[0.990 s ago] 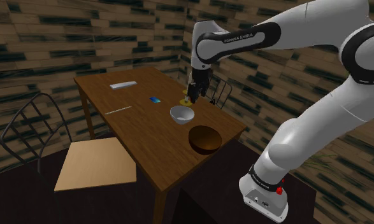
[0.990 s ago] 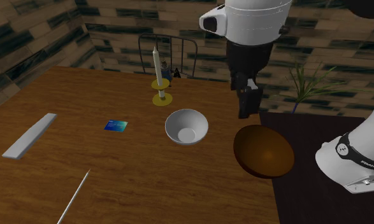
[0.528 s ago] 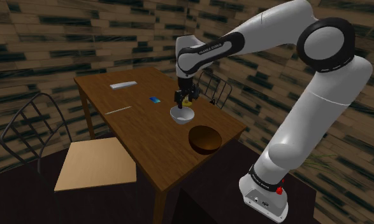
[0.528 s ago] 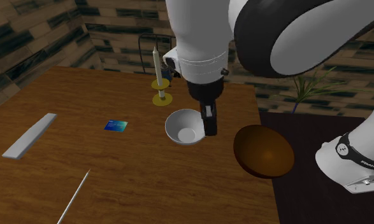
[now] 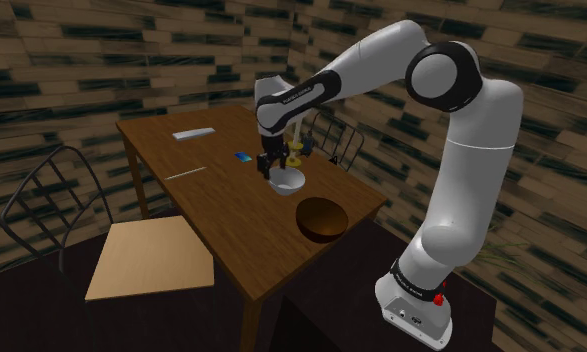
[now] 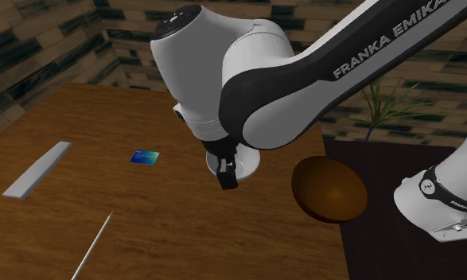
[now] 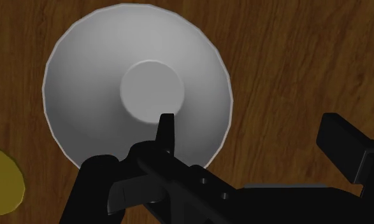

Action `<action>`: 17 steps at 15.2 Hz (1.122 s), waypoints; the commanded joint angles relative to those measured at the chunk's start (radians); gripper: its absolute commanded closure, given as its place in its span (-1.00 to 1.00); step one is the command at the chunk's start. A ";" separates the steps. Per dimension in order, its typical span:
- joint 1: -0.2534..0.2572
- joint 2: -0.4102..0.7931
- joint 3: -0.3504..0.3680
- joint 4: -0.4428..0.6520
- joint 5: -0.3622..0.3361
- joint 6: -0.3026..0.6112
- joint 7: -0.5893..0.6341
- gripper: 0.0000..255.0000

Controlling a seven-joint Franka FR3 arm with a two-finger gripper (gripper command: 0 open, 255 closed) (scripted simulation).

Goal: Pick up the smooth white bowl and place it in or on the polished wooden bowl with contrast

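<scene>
Black and pointing down, the gripper (image 7: 252, 130) hangs at the white bowl (image 7: 137, 83) with its two fingers well apart: in the wrist view one fingertip lies over the bowl's inner slope close to the flat round bottom, and the other stands outside the rim over the bare wooden table (image 7: 274, 51), so the bowl's wall is between them. Whether either finger touches that wall cannot be told. In the shoulder view the gripper (image 5: 273, 168) is low at the side of the white bowl (image 5: 289, 182) that faces the middle of the table (image 5: 211, 210), and in the second exterior view the gripper (image 6: 226, 171) covers much of the white bowl (image 6: 249, 161), of which a pale strip of rim shows past the wrist. The white bowl stands upright on the table, mouth up and with nothing in it. Near it, toward the table's edge, the dark brown wooden bowl (image 5: 320, 218) sits upright, apart from the white bowl; the second exterior view shows the wooden bowl (image 6: 328, 188) at the table's rim. Just beside the white bowl, on the side away from the wooden bowl, is a yellow disc (image 7: 0, 178). Farther from the white bowl lie a small blue card (image 6: 145, 157), a thin rod (image 6: 91, 246) and, farthest off, a flat grey bar (image 6: 36, 169).
</scene>
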 commanded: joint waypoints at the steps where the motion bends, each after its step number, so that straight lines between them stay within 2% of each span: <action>1: -0.001 0.025 -0.002 0.001 -0.003 0.022 0.000 -1.00; 7: -0.003 0.055 -0.005 -0.037 -0.009 0.091 0.004 -1.00; 14: -0.003 0.056 -0.005 -0.037 -0.009 0.091 0.004 -1.00; 15: -0.003 0.056 -0.005 -0.037 -0.009 0.091 0.004 1.00; 17: -0.003 0.056 -0.005 -0.037 -0.009 0.091 0.004 1.00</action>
